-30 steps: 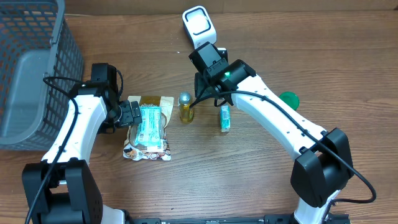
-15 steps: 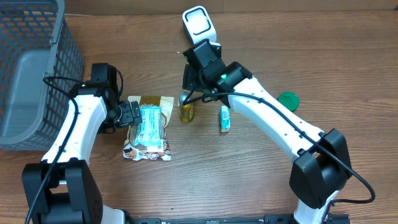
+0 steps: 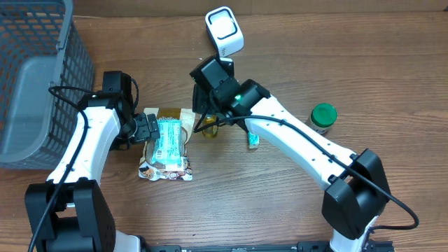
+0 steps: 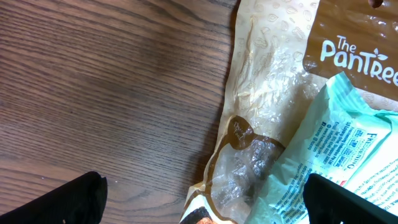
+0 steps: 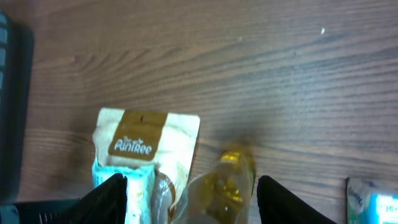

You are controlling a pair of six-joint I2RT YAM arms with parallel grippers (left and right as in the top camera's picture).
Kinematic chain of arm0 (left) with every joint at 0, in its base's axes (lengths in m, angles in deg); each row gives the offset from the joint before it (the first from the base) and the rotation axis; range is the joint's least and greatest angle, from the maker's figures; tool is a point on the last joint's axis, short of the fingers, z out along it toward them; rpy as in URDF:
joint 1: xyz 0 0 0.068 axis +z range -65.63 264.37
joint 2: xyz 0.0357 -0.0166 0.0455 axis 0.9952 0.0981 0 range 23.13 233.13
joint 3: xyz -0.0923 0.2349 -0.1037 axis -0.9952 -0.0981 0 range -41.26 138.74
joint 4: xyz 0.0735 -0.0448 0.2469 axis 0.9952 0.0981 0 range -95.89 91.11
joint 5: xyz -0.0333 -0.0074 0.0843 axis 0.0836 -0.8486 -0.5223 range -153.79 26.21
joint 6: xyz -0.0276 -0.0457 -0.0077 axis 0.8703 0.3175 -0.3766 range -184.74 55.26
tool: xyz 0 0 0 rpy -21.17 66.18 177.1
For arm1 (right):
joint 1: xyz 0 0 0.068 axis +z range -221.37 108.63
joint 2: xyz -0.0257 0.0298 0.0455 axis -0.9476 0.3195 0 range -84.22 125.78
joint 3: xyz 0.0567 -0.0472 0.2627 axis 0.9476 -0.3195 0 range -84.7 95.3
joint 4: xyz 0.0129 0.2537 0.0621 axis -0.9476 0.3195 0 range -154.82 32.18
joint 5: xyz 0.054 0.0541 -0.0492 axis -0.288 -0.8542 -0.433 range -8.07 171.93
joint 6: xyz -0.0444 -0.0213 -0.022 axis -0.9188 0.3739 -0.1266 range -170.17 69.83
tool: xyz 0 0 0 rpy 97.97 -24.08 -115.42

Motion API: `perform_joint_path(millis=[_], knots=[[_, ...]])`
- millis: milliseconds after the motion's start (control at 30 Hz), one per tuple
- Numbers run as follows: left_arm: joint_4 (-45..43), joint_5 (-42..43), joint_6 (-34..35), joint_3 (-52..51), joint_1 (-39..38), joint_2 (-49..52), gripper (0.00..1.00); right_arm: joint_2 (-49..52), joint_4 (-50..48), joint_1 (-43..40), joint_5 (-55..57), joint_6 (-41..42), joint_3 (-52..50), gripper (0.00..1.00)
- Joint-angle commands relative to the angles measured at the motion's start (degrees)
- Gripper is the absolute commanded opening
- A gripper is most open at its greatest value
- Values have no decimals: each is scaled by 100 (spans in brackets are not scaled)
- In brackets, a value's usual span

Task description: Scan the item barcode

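The overhead camera faces straight down on the table (image 3: pixel 392 42) and covers both arms. The left wrist camera sits very near the pouch (image 4: pixel 273 93), just ahead of the left fingers (image 4: pixel 56 199). The right wrist camera looks down from higher: the bottle (image 5: pixel 224 180) lies between the right fingers (image 5: pixel 106 202), and the same pouch lies ahead of them.

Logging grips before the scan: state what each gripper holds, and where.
Nothing is gripped: left gripper open at the PanTree pouch, right gripper open, straddling the yellow bottle.
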Motion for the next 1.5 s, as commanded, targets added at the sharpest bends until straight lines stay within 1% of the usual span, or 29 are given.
perform_joint_path(millis=[0,267,667,900,1067,1133,1167,1300,1333,1400,1433,1467], knots=[[9,46,-66,87,-17,24,100,120,87,83,35,26,153,64],[11,46,-66,87,-17,24,100,205,400,177,33,28,151,64],[11,46,-66,87,-17,24,100,249,424,199,35,28,66,65],[11,46,-66,87,-17,24,100,407,422,234,35,24,0,68],[11,46,-66,87,-17,24,100,407,424,240,33,24,0,60],[11,44,-66,87,-17,24,100,407,426,240,33,22,0,58],[11,46,-66,87,-17,24,100,407,433,240,31,2,0,55],[11,46,-66,87,-17,24,100,407,533,240,35,-74,0,52],[11,46,-66,87,-17,24,99,407,551,240,35,-199,0,50],[11,46,-66,87,-17,24,100,407,555,240,33,-442,2,39],[11,44,-66,87,-17,24,99,407,560,240,33,-496,2,36],[11,46,-66,87,-17,24,99,407,573,238,33,-494,2,36]])
